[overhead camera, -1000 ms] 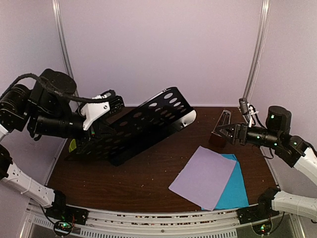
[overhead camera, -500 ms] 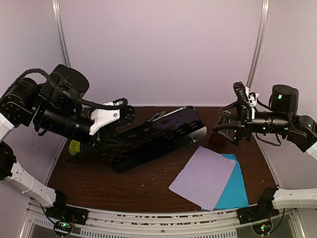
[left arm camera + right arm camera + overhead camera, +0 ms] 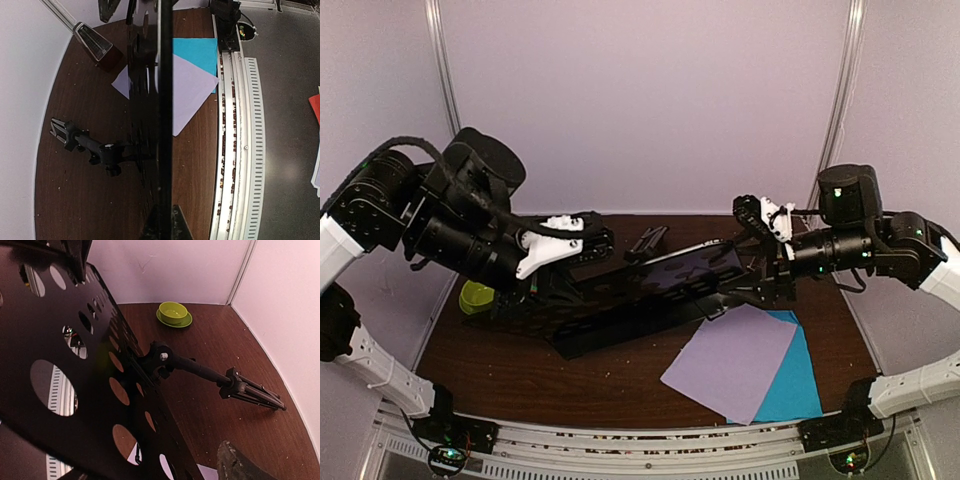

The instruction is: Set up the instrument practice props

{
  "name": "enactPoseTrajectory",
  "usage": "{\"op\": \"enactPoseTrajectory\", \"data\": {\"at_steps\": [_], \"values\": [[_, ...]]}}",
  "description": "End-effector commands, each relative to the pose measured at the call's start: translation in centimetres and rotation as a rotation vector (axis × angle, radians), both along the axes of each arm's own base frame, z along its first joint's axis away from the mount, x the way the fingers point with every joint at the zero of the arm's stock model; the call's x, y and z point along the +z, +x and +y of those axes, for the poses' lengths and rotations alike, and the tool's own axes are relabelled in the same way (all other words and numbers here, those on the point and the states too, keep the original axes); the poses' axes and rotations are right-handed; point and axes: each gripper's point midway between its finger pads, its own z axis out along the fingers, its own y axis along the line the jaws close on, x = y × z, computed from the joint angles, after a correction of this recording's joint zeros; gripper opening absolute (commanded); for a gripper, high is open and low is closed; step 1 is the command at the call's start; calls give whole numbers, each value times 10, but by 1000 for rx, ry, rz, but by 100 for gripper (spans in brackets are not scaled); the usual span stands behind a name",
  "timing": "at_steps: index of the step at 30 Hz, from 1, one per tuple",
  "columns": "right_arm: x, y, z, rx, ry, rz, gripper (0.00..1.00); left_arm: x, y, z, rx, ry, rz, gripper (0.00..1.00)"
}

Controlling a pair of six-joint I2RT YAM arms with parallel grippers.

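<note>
Black perforated metal music stand (image 3: 660, 290), tilted, is clenched by left gripper (image 3: 594, 245). Right gripper (image 3: 757, 255) jaws are closing on the stand's right end, not gripping yet. Right gripper should take hold, then left let go.

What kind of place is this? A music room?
Probably not: it looks like a robot test booth. Two black robot arms are bolted along a dark brown table, plain pale walls close it in, and the black perforated music stand is just a prop.
</note>
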Motion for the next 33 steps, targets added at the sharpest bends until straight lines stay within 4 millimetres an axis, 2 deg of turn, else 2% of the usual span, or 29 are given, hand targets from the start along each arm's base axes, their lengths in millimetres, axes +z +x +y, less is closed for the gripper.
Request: {"op": "enactPoseTrajectory", "data": {"at_steps": [1, 6, 14, 19, 21, 23, 24, 25, 27, 29, 31, 33], "values": [[4, 0, 8, 15, -29, -70, 65, 78, -12, -24, -122, -290, -71, 0], [9, 1, 19, 39, -26, -83, 48, 69, -12, -23, -133, -246, -82, 0], [1, -4, 29, 76, -68, -92, 22, 69, -7, -14, -127, -236, -138, 0], [10, -8, 35, 91, -46, -91, 0, 67, -3, -9, -115, -224, -165, 0], [17, -6, 37, 81, -22, -86, 0, 66, 1, -5, -93, -218, -183, 0], [27, -5, 39, 71, 9, -86, 0, 67, 11, 2, -39, -213, -220, 9], [34, -5, 40, 66, 29, -85, 0, 69, 18, 9, 0, -214, -247, 17], [42, -5, 41, 60, 53, -86, 0, 75, 26, 17, 53, -224, -281, 30], [61, -4, 41, 46, 108, -92, 0, 95, 41, 36, 165, -289, -351, 54], [86, 1, 41, 11, 185, -99, 0, 128, 53, 64, 286, -415, -417, 72], [109, 4, 40, -23, 262, -86, 0, 162, 61, 94, 401, -550, -463, 80], [131, 8, 39, -48, 331, -71, 0, 191, 66, 126, 511, -676, -487, 81]]}}
